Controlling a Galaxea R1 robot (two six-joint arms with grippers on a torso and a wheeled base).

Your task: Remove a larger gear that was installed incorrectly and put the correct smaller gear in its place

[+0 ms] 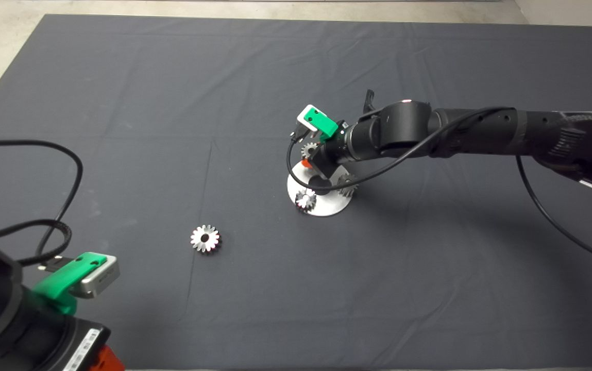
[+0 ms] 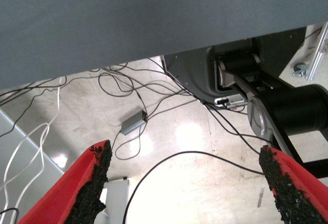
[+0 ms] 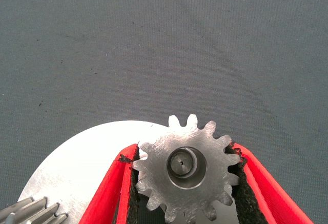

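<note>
Your right gripper point(image 3: 187, 183) pinches the smaller gear point(image 3: 187, 168), a thick grey toothed wheel held just above a peg on the round shiny metal plate point(image 1: 326, 208). The larger gear point(image 1: 205, 238), flat and spiky, lies on the mat point(image 1: 172, 103) at the plate's 8 o'clock. Your left gripper point(image 2: 187, 183) waits at the mat's lower left edge, red fingers spread wide.

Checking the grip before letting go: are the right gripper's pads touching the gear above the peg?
Touching. The right wrist view shows the right gripper's black pads pressed against the smaller gear's teeth on both sides, with no gap.
</note>
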